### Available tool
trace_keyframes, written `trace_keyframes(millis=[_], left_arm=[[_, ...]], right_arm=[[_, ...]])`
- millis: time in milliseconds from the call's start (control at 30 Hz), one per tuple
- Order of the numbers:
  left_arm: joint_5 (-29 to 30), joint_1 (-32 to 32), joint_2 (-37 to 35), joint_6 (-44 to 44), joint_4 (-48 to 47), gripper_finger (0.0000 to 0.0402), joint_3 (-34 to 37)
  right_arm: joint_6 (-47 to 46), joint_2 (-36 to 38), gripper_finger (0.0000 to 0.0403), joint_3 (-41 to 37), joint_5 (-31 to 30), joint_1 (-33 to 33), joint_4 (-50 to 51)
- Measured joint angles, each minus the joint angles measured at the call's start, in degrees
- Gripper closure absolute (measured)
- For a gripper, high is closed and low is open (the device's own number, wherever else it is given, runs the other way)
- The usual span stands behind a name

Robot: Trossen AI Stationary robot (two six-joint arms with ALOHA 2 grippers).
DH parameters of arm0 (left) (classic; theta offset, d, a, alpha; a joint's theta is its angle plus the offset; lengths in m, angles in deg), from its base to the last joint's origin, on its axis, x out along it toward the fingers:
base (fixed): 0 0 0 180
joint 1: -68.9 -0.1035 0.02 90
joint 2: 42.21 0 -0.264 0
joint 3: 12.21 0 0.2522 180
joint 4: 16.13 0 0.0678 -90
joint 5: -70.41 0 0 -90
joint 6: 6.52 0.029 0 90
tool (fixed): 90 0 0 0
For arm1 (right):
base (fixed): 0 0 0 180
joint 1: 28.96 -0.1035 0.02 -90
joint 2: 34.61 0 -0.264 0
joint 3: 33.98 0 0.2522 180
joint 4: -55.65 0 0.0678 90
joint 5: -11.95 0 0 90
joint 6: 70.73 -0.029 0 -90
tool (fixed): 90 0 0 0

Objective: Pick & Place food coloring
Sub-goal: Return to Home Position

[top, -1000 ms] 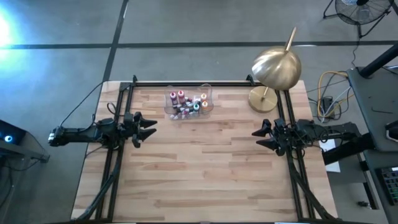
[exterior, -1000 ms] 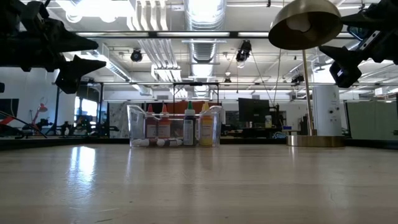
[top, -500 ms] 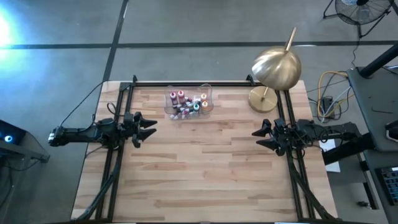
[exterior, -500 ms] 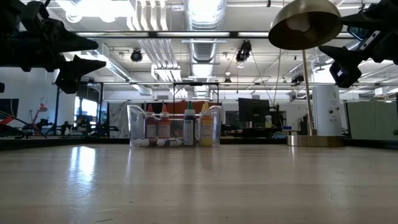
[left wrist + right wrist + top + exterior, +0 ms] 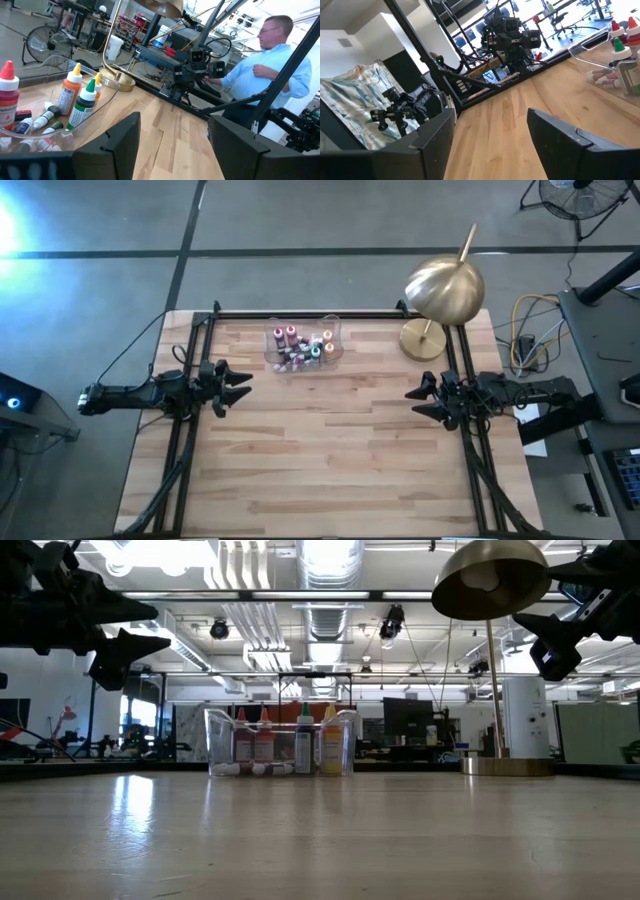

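The food coloring bottles (image 5: 300, 346) are seen inside the clear tray (image 5: 337, 332) at the far side of the tabletop (image 5: 330, 460). The left claw (image 5: 244, 386) is held apart at the left edge. The right claw (image 5: 411, 401) is held apart at the right edge.

From above, the food coloring bottles (image 5: 303, 348) in the clear bin (image 5: 336, 331) are too small to count.

We find the tabletop (image 5: 330, 450) open across the middle; the tray (image 5: 338, 332) of bottles (image 5: 292, 336) and the lamp (image 5: 444, 288) block its far edge.
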State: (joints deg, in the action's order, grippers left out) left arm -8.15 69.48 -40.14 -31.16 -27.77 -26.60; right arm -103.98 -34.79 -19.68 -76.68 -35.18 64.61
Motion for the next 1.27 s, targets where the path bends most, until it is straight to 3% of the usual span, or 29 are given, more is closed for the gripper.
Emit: trace_keyframes(millis=[1267], left_arm=[[0.0,0.0,0.02,0.0,0.01,0.0196,0.0]], right_arm=[[0.01,0.0,0.0161,0.02,0.0,-0.02,0.01]])
